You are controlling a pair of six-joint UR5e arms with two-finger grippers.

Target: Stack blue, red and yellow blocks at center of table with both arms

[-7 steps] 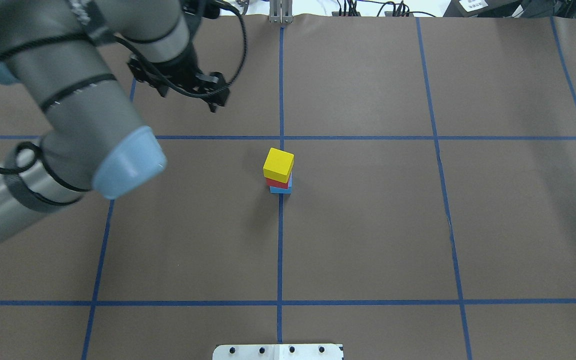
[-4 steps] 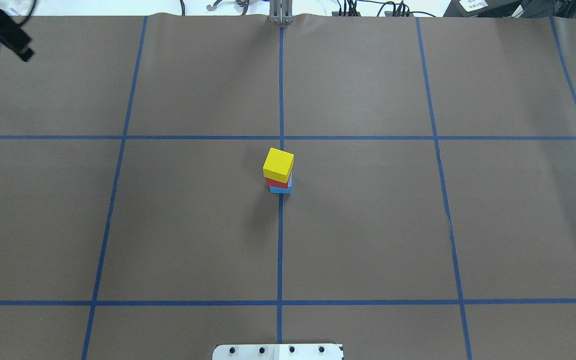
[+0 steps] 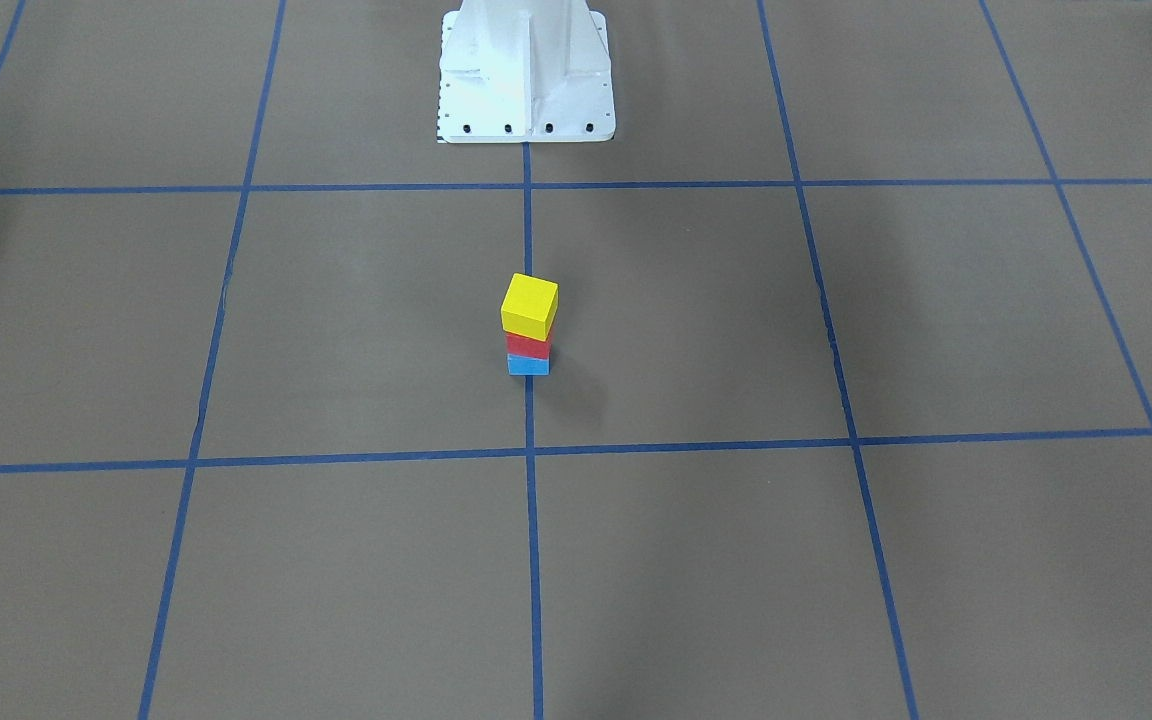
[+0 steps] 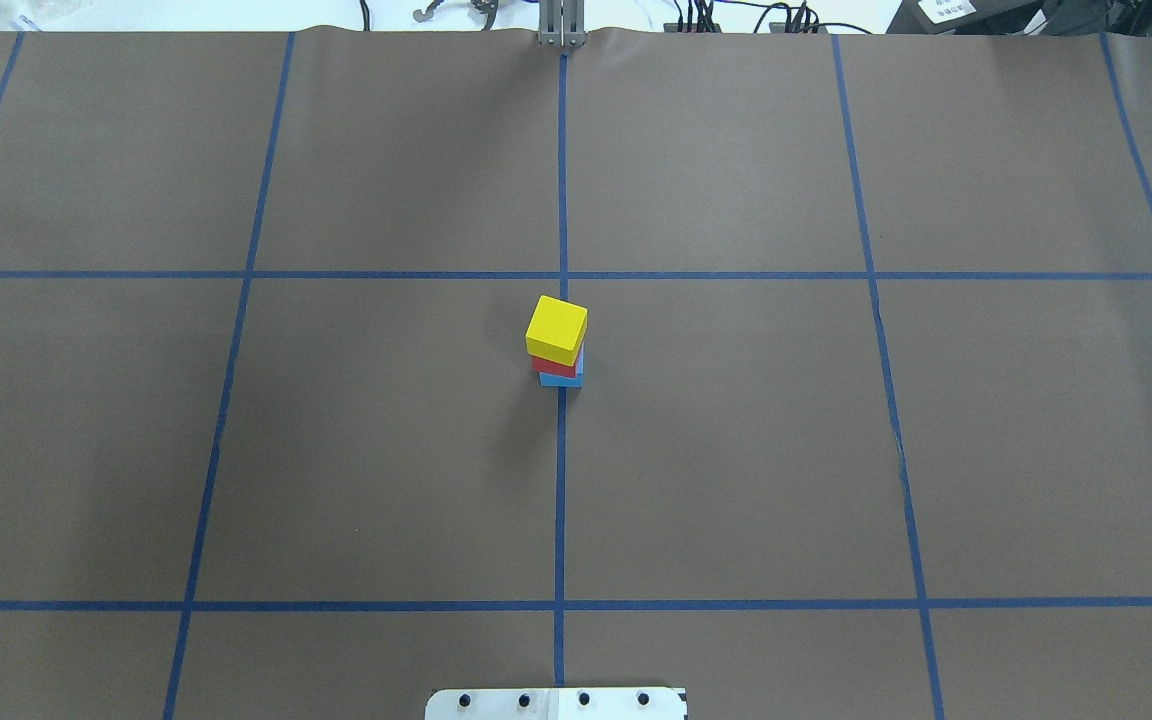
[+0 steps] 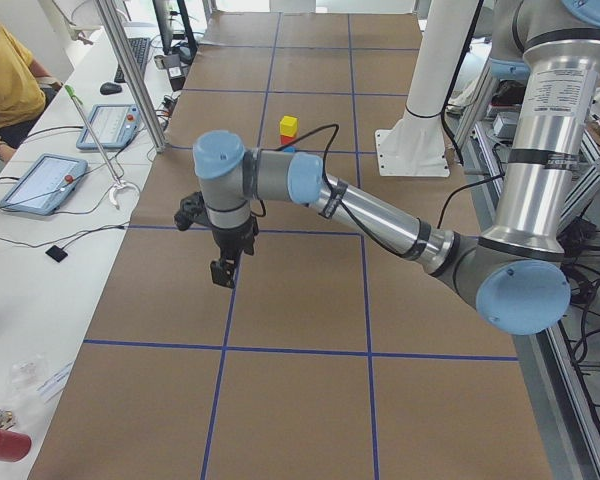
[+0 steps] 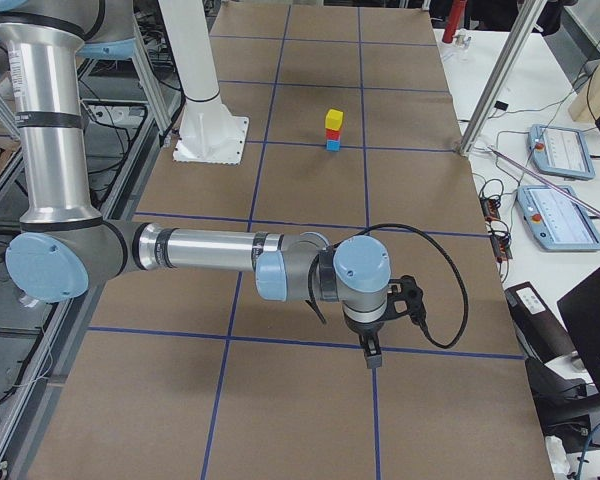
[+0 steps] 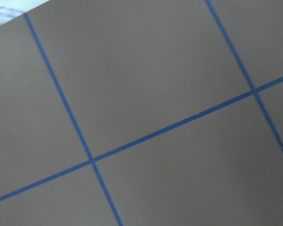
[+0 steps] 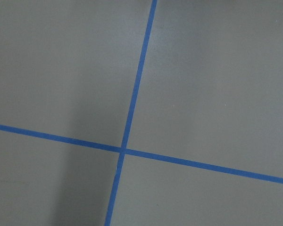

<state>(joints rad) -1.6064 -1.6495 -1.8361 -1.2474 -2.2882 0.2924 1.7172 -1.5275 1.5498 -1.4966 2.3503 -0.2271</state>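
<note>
upright at centre: yellow block on red block on blue block. we log left gripper and right gripper well apart from it, at opposite ends; the left one's fingers are spread; whether the right one's are, we cannot tell.

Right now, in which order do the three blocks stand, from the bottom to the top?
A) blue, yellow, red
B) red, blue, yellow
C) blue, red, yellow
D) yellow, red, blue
C: the front-facing view shows the blue block lowest, the red block resting on it, and the yellow block on top.
</note>
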